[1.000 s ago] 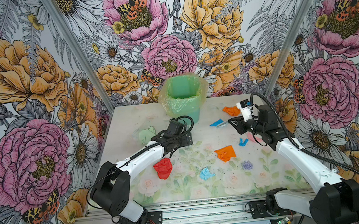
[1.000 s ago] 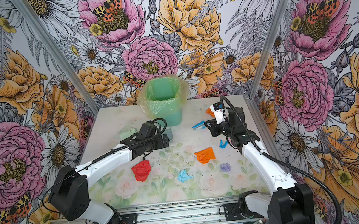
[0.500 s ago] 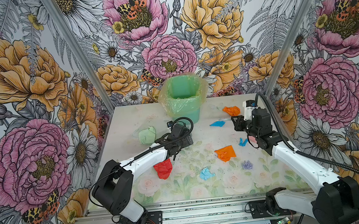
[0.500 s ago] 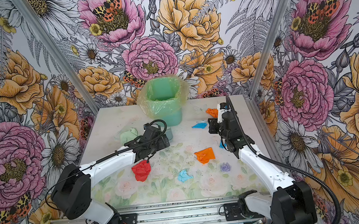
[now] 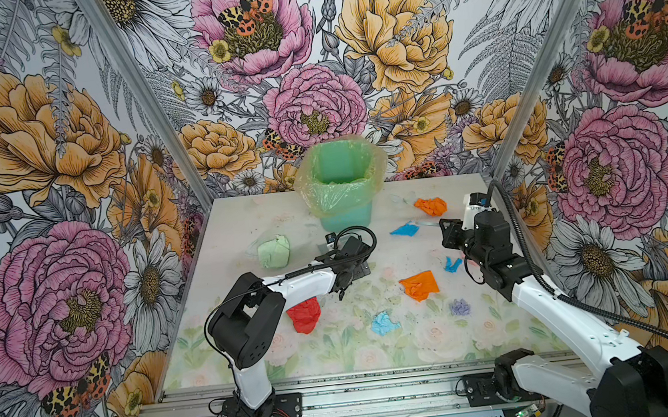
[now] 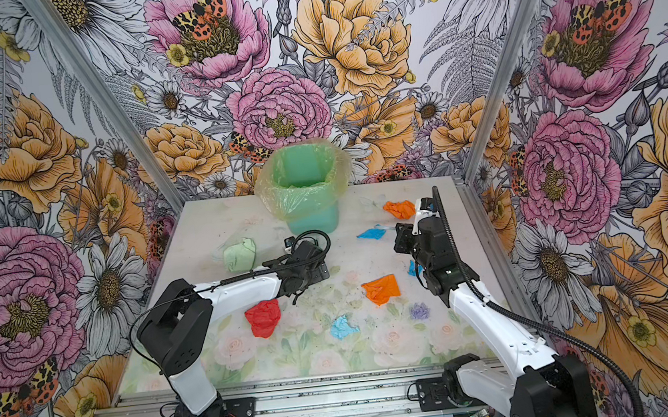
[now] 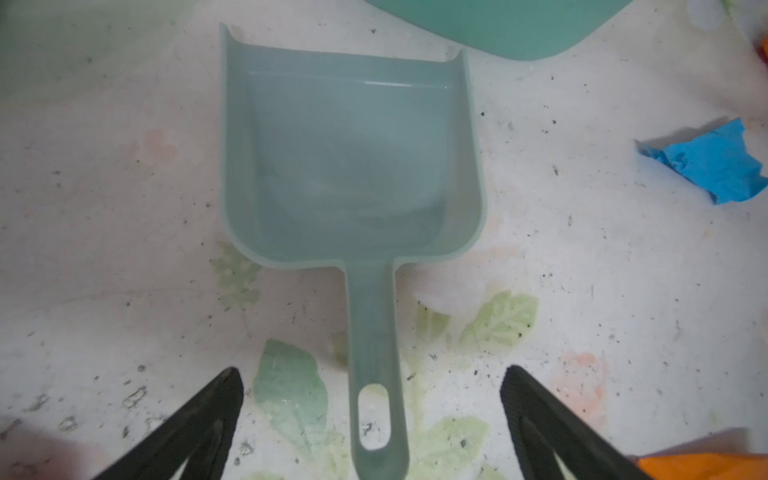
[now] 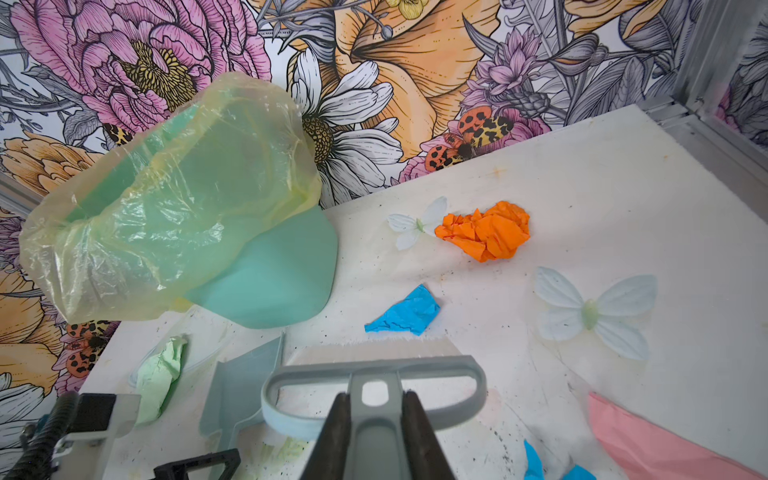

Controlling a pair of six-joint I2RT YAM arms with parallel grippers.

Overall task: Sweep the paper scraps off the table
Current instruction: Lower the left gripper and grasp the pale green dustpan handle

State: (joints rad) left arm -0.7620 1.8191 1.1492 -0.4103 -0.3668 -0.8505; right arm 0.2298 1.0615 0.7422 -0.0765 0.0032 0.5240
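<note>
The left end effector (image 7: pixel 372 374) hangs open over the whitish flower-printed table (image 5: pixel 237 223), its fingers (image 7: pixel 208 415) either side of the handle of the grey-blue plastic dustpan (image 7: pixel 345 166); the right end effector (image 8: pixel 376 398) is clamped on the handle of the grey-blue plastic brush (image 8: pixel 415 368), bristles near a light blue paper scrap (image 8: pixel 405 311); a crumpled orange paper scrap (image 8: pixel 486 230) lies beyond; in a top view a red paper scrap (image 5: pixel 305 314), a flat orange paper scrap (image 5: pixel 419 286) and another blue paper scrap (image 5: pixel 383 323) lie mid-table, apart.
</note>
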